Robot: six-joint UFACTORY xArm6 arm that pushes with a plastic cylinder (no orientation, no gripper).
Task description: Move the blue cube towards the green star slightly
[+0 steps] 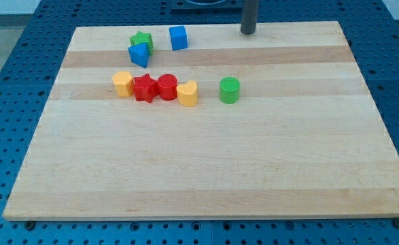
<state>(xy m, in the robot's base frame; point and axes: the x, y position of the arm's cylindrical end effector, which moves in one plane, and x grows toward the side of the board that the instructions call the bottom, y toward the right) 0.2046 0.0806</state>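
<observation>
The blue cube (179, 37) stands near the board's top edge, left of centre. The green star (143, 41) lies a short way to its left, with a gap between them. A second blue block (139, 55), of unclear shape, touches the green star's lower side. My tip (248, 32) is at the top edge of the board, well to the right of the blue cube and apart from every block.
A row of blocks lies below: a yellow block (123, 84), a red star (144, 88), a red cylinder (167, 86) and a yellow block (187, 93), all touching. A green cylinder (230, 90) stands to their right. The wooden board (206, 170) rests on a blue perforated table.
</observation>
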